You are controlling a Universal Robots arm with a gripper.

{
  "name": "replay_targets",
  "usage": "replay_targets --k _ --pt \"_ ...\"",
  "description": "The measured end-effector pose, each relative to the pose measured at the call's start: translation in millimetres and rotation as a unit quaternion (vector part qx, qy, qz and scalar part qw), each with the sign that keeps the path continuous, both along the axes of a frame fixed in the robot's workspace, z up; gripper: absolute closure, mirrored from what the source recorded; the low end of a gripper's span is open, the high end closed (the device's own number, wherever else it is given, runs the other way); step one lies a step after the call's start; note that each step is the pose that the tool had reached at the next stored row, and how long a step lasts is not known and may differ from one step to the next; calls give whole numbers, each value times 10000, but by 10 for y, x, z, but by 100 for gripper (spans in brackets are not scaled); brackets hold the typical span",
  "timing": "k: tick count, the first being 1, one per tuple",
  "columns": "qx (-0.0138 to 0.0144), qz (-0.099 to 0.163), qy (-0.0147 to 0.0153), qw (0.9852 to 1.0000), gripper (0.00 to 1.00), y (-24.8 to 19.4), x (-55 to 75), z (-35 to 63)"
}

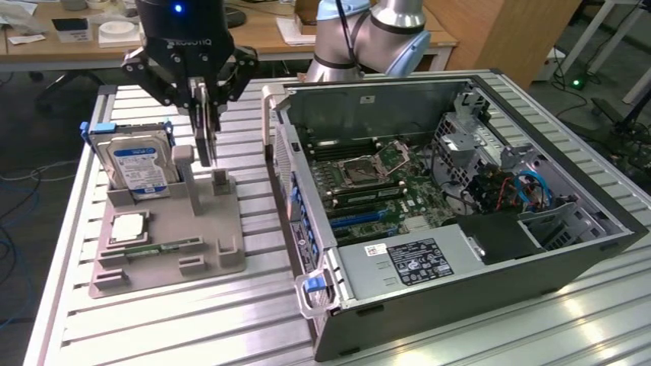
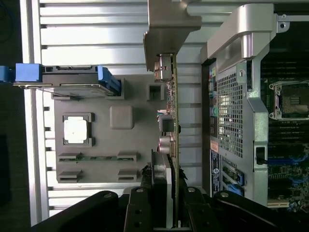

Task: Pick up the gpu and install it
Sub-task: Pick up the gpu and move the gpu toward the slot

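Note:
The gpu (image 1: 207, 136) hangs on edge, a thin green card with a silver end bracket (image 2: 166, 29). It hangs just above the upright posts of the grey holder (image 1: 168, 263) at the exterior view's left. My gripper (image 1: 206, 99) is shut on the card's upper edge, one black finger on each face. In the wrist view the gpu (image 2: 172, 101) runs edge-on away from my gripper (image 2: 166, 181), between the grey holder (image 2: 140, 140) and the case. The open computer case (image 1: 458, 191) lies to the exterior view's right, with its motherboard (image 1: 382, 191) exposed.
A silver hard drive (image 1: 140, 164) with blue rails stands in the holder's far end. A square processor (image 1: 127, 227) and a narrow memory strip (image 1: 163, 248) lie nearer the front. The case's perforated rear wall (image 2: 231, 111) is close beside the card. All of it rests on a slatted aluminium table (image 1: 203, 328).

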State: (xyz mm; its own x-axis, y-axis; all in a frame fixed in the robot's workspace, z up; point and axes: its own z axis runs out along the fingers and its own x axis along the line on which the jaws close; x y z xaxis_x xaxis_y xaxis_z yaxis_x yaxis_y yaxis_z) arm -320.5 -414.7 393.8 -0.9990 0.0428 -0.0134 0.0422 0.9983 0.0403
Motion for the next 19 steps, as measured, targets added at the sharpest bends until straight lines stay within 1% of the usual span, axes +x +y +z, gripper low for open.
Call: replay_targets --k 2,4,7,19 --pt "0 0 0 10000 72 0 0 58" --pt "0 0 0 10000 72 0 0 84" --pt "0 1 0 10000 72 0 10 88" --pt "-8 1 0 10000 72 0 156 87"
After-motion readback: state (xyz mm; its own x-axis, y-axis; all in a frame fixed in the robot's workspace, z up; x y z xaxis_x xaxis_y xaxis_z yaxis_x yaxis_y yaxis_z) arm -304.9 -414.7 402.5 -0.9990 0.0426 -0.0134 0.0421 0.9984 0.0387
